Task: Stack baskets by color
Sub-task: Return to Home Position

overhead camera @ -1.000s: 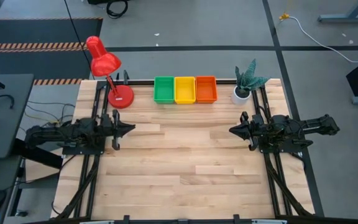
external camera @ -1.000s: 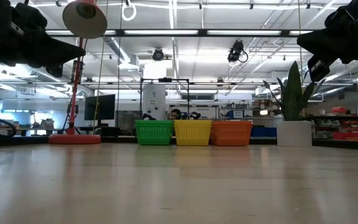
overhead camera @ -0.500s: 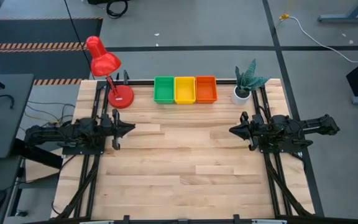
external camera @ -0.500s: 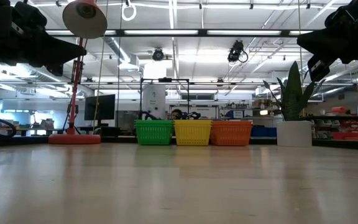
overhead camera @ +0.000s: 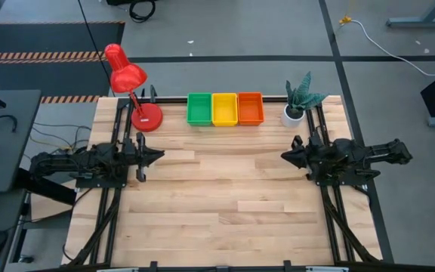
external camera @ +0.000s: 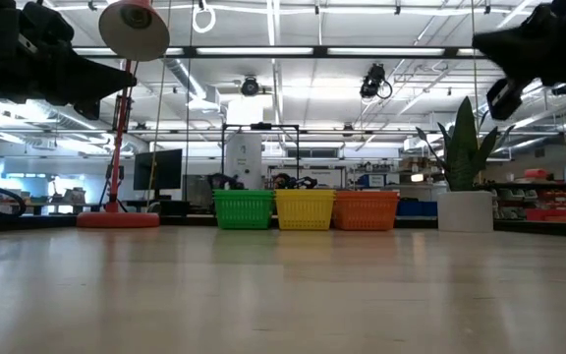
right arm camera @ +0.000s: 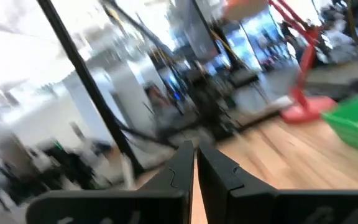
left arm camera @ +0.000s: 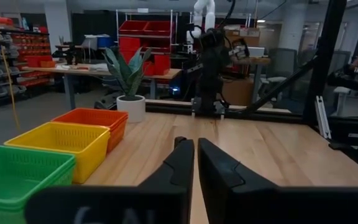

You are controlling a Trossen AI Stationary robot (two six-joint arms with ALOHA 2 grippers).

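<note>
A green basket (overhead camera: 199,109), a yellow basket (overhead camera: 224,109) and an orange basket (overhead camera: 250,109) stand side by side, bottoms on the table, at the middle of its far edge. The left wrist view shows them as well: green (left arm camera: 17,174), yellow (left arm camera: 58,140), orange (left arm camera: 92,119). My left gripper (overhead camera: 159,156) hovers level above the table's left side, shut and holding nothing, its fingers (left arm camera: 196,144) pointing toward the right arm. My right gripper (overhead camera: 284,157) hovers above the right side, facing it, also shut with nothing held (right arm camera: 195,150).
A red desk lamp (overhead camera: 131,83) stands at the far left corner, left of the baskets. A white pot with a plant (overhead camera: 294,113) stands at the far right corner. Bare wooden tabletop (overhead camera: 225,196) lies between the two arms and toward the near edge.
My right gripper has rolled a little about its own axis and tipped slightly upward, staying where it was. The baskets have not moved.
</note>
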